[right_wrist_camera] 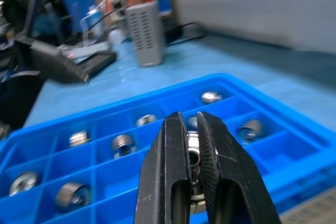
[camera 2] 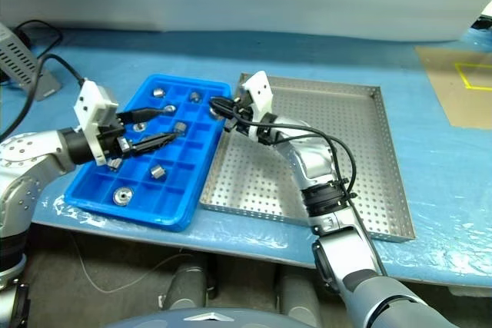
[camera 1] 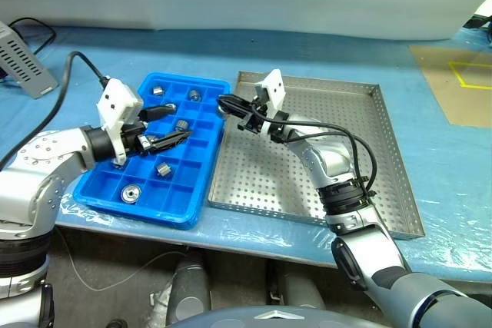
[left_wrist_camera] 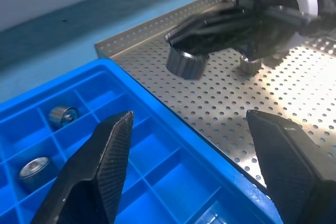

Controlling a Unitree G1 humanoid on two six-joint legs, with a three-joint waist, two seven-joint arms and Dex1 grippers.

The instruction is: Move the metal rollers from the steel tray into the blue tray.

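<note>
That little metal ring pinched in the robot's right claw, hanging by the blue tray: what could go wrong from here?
1. The short silver-grey metal roller is gripped only at the tips of the right end effector, so it might slip and drop onto the perforated steel tray.
2. Several compartments of the bright blue plastic grid tray already hold rollers; it could land in a filled one.
3. The open left end effector hovers over the same tray, so the arms might collide.

We can read no text, label, brand, number or sign anywhere here: nothing legible stands on any surface near either gripper's black fingers.
</note>
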